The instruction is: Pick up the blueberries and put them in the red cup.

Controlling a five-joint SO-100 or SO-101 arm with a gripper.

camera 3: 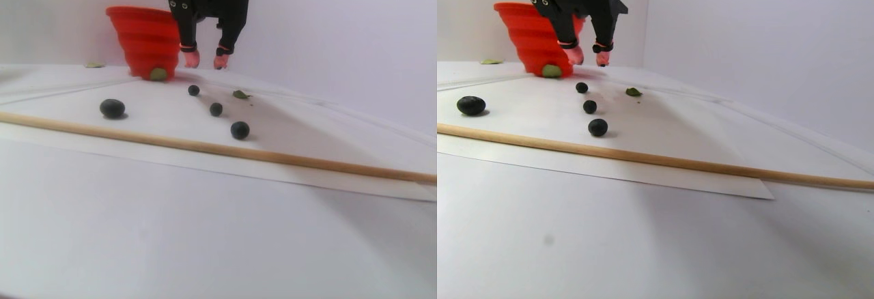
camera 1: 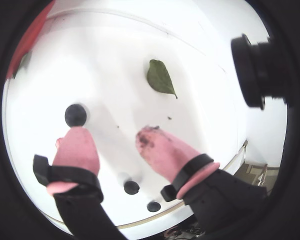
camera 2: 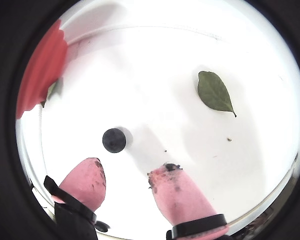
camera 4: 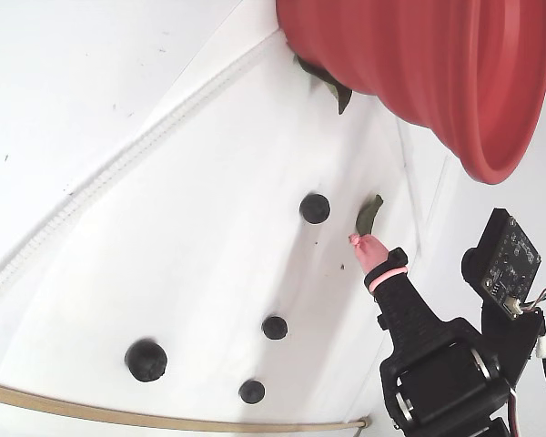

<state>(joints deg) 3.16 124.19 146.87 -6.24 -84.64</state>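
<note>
The red cup stands at the back of the white sheet; it shows as a red edge at the upper left of both wrist views. Several dark blueberries lie on the sheet: one just ahead of my fingertips, two more behind them, and a larger one off to the left in the stereo pair view. My gripper hangs open just above the sheet with nothing between its pink fingertips. In the fixed view it is beside the blueberry nearest the cup.
A green leaf lies to the right of the gripper, and another leaf rests at the cup's base. A wooden dowel runs along the sheet's front edge. A small camera sticks out beside the wrist.
</note>
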